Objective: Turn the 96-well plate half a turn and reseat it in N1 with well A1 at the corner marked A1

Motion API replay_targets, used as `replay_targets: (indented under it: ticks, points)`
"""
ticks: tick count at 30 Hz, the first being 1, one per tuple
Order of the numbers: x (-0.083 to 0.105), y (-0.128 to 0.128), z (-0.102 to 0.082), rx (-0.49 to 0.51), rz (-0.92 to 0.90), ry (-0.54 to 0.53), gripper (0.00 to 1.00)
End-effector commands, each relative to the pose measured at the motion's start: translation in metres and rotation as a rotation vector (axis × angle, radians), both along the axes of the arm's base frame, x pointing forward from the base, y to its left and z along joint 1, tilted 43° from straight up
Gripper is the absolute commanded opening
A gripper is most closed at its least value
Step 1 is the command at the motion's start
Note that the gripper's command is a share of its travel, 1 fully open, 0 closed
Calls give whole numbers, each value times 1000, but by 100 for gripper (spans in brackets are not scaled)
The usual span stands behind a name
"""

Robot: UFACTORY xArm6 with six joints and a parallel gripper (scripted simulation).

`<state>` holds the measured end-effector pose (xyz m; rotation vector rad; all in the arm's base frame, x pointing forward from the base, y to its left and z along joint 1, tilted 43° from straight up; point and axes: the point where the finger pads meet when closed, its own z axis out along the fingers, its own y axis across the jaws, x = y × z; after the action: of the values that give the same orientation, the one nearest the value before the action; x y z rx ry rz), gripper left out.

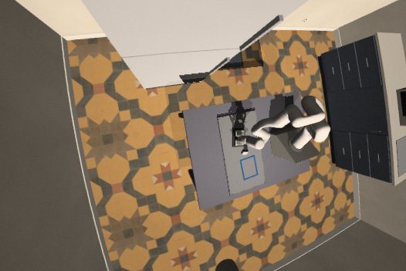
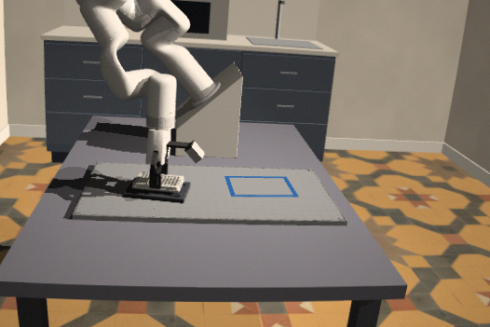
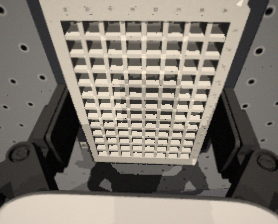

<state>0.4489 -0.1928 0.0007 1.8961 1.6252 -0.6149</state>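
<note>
1. Plate (image 3: pixel 142 90): white 96-well grid, lying in the dark nest (image 2: pixel 179 196) at the left end of the grey deck (image 2: pixel 279 209). Whether it has begun to lift off the nest cannot be told.
2. Gripper (image 3: pixel 141 137): its two dark fingers stand at the plate's two long sides and pinch it across the short width. This grip probably suits the jaw span and leaves both plate ends free of the fingers.
3. Arm (image 2: pixel 160 102): the last link hangs straight down over the nest, so the fingers reach the plate from above. A vertical approach of this kind would let the plate rise past the nest's locators without scraping.
4. Long axis: in the wrist view it runs away from the camera, from top to bottom of the frame; the row of small labels lies at the near short edge.
5. Cut corner: a light notch shows at the near right corner, probably the cut marking well A1, though it is too small to be sure.
6. Spot B1 (image 2: pixel 231 186): blue taped outline further right on the deck, well apart from the nest, with nothing on it.
</note>
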Motion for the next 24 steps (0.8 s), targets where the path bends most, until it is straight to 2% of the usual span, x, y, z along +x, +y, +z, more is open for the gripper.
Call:
replay_targets:
  ticks: [1,24]
  points:
    - [1,2,3,0,2,-3,0]
    - [1,8,9,0,2,-3,0]
